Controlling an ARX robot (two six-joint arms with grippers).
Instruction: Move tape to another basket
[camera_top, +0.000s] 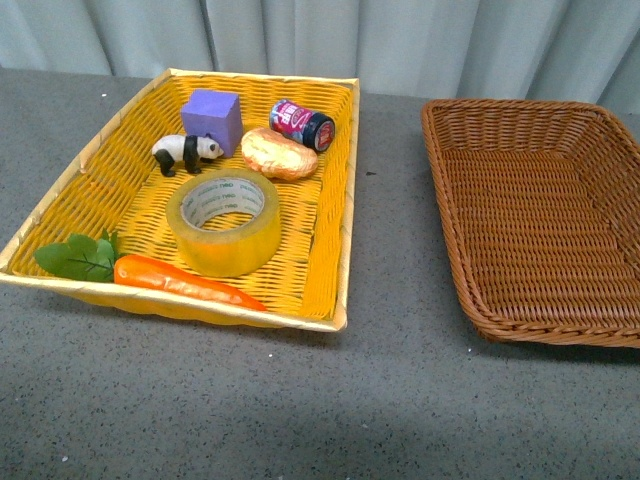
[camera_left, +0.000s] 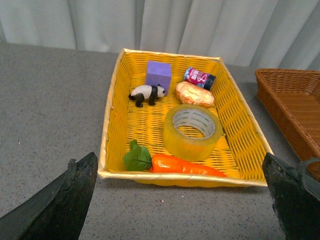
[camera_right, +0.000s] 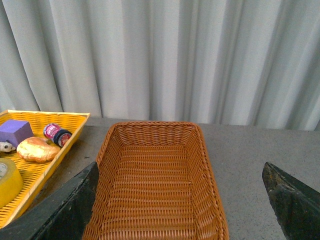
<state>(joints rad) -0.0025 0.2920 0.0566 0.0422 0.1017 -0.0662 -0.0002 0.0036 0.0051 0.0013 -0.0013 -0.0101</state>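
Translucent and yellowish, the wide roll of packing tape (camera_top: 222, 248) lies flat in the bright yellow woven tray (camera_top: 130, 190), just behind the orange toy carrot (camera_top: 180, 280). Its core faces up, which we judge leaves a finger room to drop inside. The dark brown wicker basket (camera_top: 540, 200) sits apart to the right, holding nothing. Our left gripper (camera_left: 177, 159) and right gripper (camera_right: 179, 165) both hang spread wide and unladen. The left one faces the tape, so we judge the reach falls to it.
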